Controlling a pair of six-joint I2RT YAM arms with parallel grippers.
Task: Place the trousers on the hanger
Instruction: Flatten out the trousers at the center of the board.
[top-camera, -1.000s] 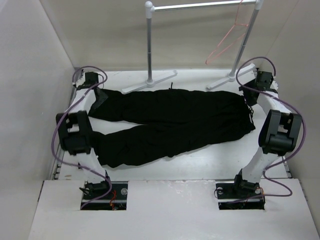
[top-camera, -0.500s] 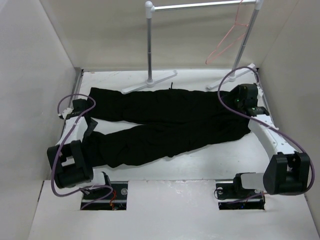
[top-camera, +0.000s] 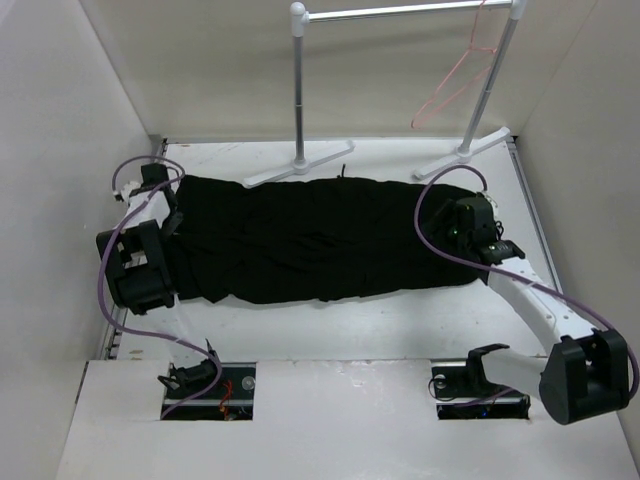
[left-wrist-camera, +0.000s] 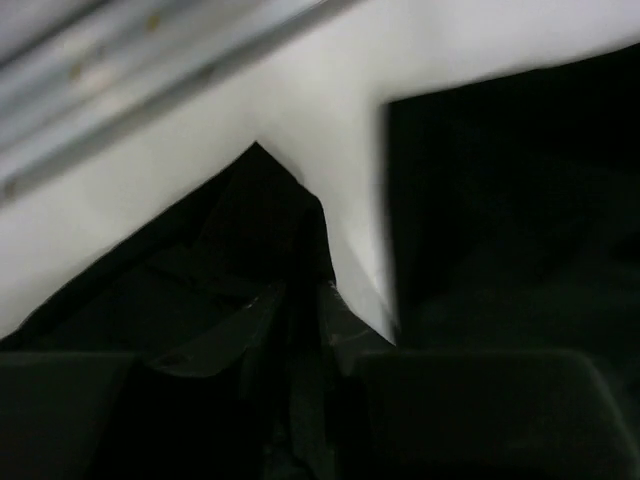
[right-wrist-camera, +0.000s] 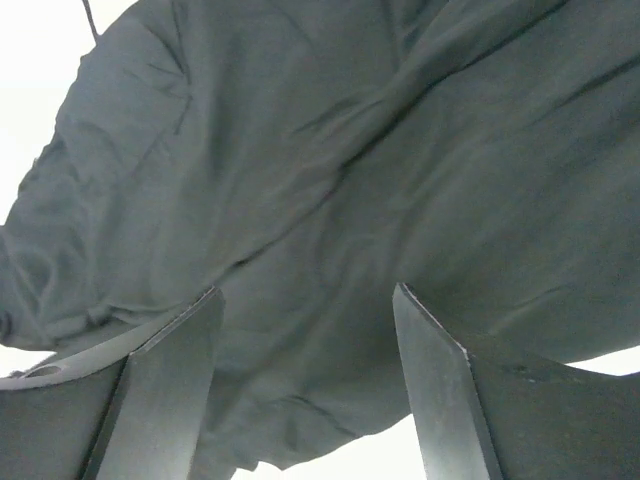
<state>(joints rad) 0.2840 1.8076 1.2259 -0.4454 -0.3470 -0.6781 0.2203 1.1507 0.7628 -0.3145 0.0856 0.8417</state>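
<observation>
Top external: soft, creased black trousers (top-camera: 320, 240)

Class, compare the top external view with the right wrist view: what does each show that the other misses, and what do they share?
Only the top external view shows the pink hanger hanging on the rack, and the whole outline of the trousers. Only the right wrist view shows the right gripper up close, its jaws standing open above creased fabric. Both views show the black trousers lying on a white surface.
</observation>
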